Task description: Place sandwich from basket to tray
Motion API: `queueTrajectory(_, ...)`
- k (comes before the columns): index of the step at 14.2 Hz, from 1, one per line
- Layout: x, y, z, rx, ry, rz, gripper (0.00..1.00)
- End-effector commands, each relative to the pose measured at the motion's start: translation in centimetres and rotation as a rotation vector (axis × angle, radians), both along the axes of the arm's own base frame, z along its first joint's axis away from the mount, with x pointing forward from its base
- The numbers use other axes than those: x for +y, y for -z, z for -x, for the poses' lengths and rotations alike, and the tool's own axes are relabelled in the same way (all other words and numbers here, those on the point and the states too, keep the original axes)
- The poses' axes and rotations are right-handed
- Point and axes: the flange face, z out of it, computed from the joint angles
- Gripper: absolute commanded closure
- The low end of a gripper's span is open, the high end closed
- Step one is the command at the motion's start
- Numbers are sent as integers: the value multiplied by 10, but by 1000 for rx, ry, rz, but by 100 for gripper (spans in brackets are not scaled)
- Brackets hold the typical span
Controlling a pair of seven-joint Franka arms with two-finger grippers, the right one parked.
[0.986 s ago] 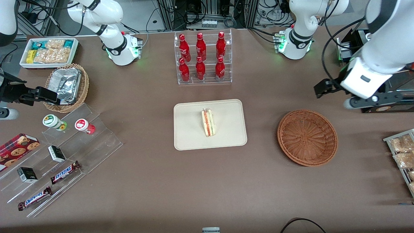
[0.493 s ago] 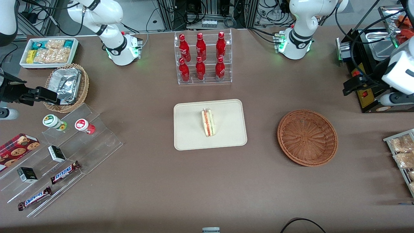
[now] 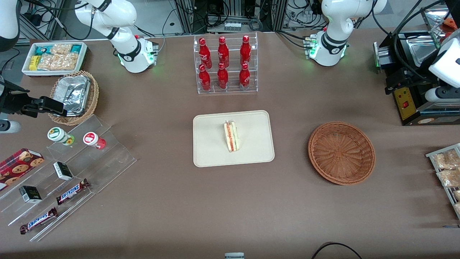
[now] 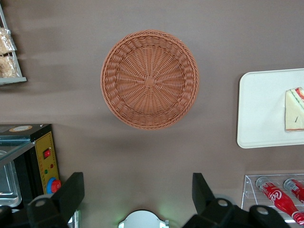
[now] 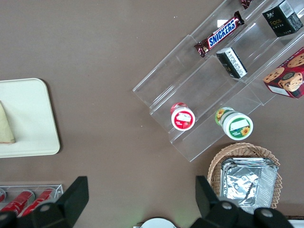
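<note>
The sandwich lies on the cream tray at the table's middle, standing on its edge with the filling stripe showing. The reddish-brown basket sits empty beside the tray, toward the working arm's end. My left gripper hangs high near the black appliance, off to the side of the basket and well away from the tray. In the left wrist view the gripper is open with nothing between its fingers, above bare table; the basket, tray and sandwich show below it.
A clear rack of red bottles stands farther from the camera than the tray. A black appliance with a yellow panel and a wire rack of snack bags sit at the working arm's end. Acrylic steps with snacks lie toward the parked arm's end.
The left arm has drawn away from the basket toward its own end of the table and the black appliance. Sandwich, tray and basket have not moved.
</note>
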Motion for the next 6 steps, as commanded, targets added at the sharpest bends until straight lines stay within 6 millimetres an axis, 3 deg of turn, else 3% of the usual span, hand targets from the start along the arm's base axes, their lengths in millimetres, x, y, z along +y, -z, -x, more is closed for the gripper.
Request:
queueTrajectory(1,1,-5,9,-13,12,10,0)
queueTrajectory(6,6,-12,2,-35,8,6,0)
